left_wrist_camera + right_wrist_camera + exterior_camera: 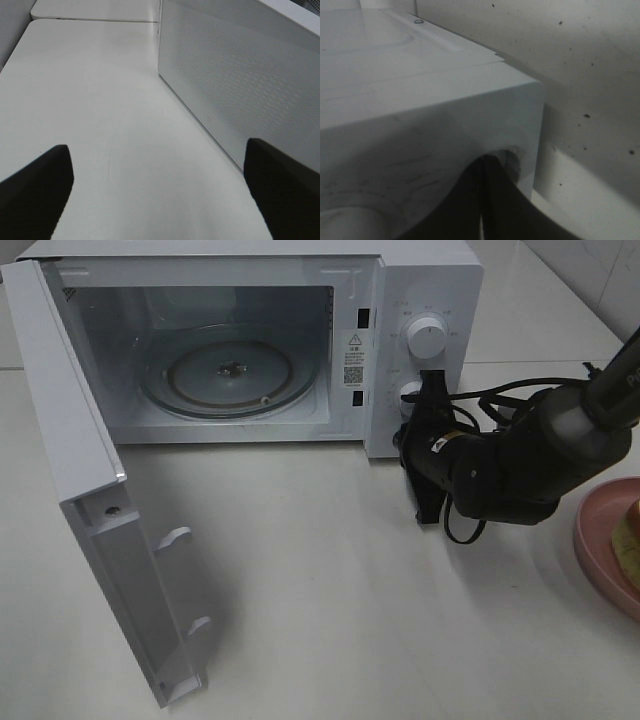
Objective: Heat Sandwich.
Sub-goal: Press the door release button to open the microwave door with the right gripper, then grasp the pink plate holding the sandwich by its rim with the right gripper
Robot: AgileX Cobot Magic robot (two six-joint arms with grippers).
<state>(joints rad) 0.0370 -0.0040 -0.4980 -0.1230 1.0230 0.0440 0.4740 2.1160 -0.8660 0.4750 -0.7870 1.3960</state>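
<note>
The white microwave stands at the back with its door swung wide open to the left. Its glass turntable is bare. The sandwich, tan bread with a pale layer, lies on a round pink plate at the right edge, partly cut off. My right gripper is against the lower front of the control panel, below the lower knob. In the right wrist view its fingers sit pressed together at the panel's corner. My left gripper is open and empty beside the microwave's perforated side wall.
The upper knob is on the panel above my right gripper. The right arm's cables loop beside the microwave. The open door juts toward the table's front left. White tabletop lies between the door and the plate.
</note>
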